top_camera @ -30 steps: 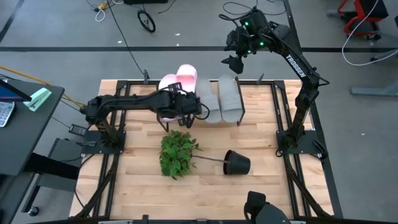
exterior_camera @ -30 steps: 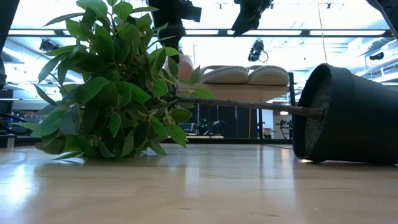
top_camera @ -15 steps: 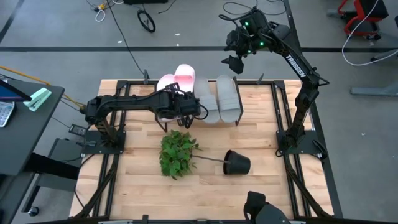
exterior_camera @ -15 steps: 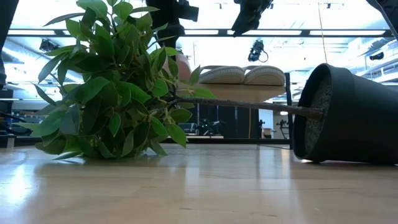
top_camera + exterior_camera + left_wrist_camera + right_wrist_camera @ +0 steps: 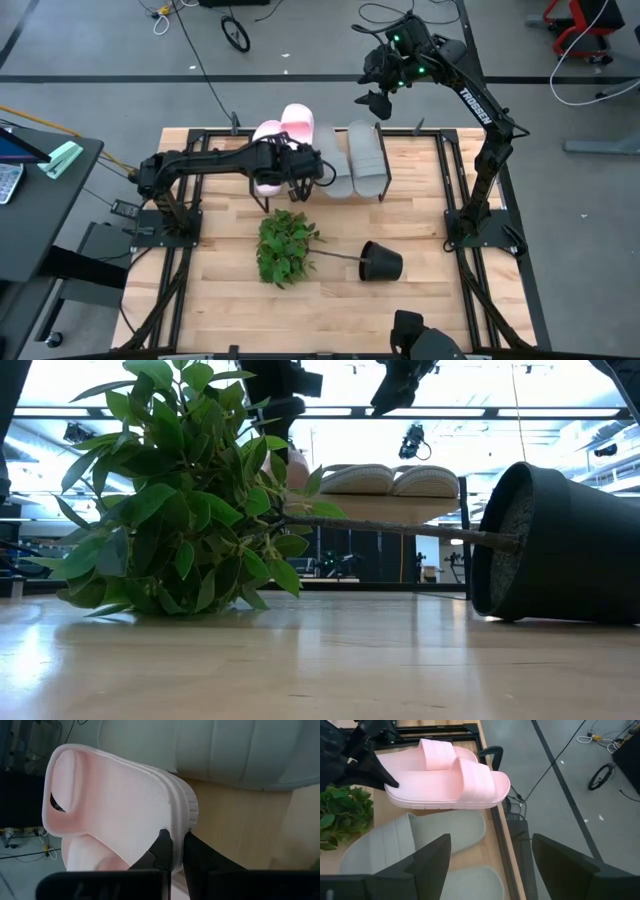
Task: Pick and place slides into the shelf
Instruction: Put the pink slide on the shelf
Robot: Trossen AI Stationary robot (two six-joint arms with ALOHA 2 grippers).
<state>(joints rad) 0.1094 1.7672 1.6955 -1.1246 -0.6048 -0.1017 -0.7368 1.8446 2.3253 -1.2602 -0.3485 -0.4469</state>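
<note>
Four slides sit on the shelf, the left tool clamped on a pink one.

Both grey slides [image 5: 353,160] lie side by side on the shelf [image 5: 395,508] at the far edge of the bench [image 5: 420,300]; the two pink slides [image 5: 451,780] are just beside them, one lying tilted over the other. The left tool [image 5: 172,852] pinches the heel rim of the upper pink slide between nearly closed fingers. The right tool [image 5: 374,99] hangs high past the shelf's far edge, fingers spread wide, gripping nothing. A toppled plant [image 5: 286,246] and its black pot [image 5: 381,262] lie nearer the front.
</note>
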